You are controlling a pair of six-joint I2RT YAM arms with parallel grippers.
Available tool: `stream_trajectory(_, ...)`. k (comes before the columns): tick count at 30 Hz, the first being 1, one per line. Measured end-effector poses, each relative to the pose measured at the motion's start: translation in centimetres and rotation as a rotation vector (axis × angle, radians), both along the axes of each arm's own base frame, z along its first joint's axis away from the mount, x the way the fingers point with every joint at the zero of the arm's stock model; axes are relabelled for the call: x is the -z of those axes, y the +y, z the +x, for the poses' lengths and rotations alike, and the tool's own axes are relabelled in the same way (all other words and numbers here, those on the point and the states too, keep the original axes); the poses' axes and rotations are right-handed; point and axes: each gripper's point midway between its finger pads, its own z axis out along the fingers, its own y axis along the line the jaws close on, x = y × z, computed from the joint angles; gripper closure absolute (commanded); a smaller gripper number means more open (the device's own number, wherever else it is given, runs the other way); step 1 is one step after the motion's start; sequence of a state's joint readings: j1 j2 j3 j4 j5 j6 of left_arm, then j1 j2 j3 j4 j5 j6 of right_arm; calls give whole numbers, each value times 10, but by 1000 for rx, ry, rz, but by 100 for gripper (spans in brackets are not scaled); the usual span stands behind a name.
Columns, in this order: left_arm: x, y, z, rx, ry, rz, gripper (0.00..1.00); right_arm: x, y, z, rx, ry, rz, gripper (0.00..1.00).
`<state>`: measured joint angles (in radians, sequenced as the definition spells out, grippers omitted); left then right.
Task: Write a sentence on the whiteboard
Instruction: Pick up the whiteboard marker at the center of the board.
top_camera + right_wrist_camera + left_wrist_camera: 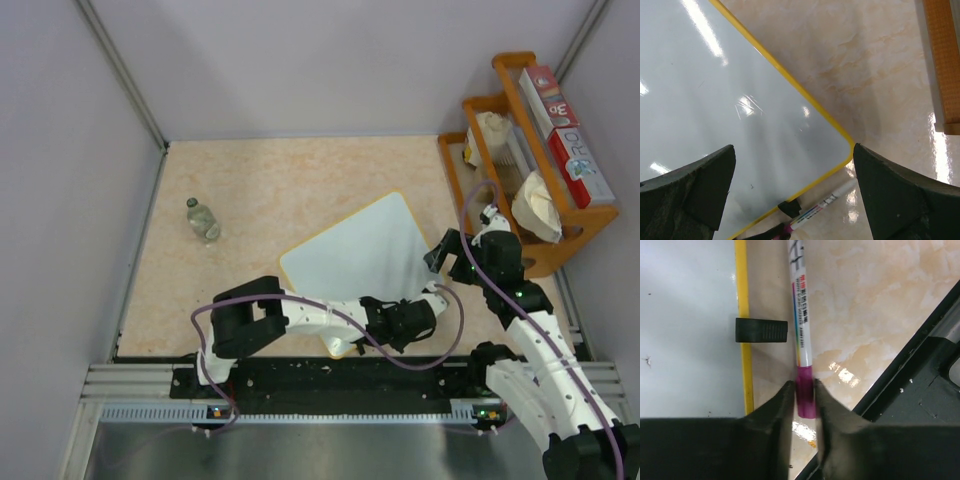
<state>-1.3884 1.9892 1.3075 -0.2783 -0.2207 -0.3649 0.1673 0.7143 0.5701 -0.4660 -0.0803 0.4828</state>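
The whiteboard (360, 255) lies in the middle of the worktop (260, 180), with a bottle (203, 220) on its left and a rack (520, 150) behind it on the right. A marker (801, 315) lies beside the board's near edge, one end gripped by the left end effector (803, 387). The right end effector (792, 150) hangs above the board's right corner.

The top external camera looks down from above and behind both arms, far enough to take in the whole beige marbled desk (260, 190) and the glossy white rectangular whiteboard with a thin yellow rim (360, 250). The left wrist camera is very near the desk, looking past the left end effector (803, 390) at the board's edge, a small black clip (761, 330) and a white marker pen with a purple cap (801, 330). The right wrist camera looks down from higher, past the right end effector (792, 150), at one rounded board corner. Both wrist views share the clip, the pen and the rim.
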Motion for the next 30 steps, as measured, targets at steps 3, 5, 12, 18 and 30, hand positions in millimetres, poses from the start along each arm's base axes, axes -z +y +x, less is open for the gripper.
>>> stream_trajectory(3, 0, -1, -1, 0, 9, -5, 100, 0, 0, 0, -1, 0, 0, 1)
stream_trajectory(5, -1, -2, -3, 8, 16, -8, 100, 0, 0, 0, -1, -1, 1, 1)
stream_trajectory(12, -8, -4, -13, 38, 10, -18, 100, -3, 2, -3, -15, -3, 9, 1)
stream_trajectory(18, -68, -3, -23, 78, -14, -130, 100, -42, 14, -7, -91, -79, 45, 1)
stream_trajectory(30, -153, 72, -12, 70, -135, -141, 100, -162, 57, -55, -442, -440, 137, 1)
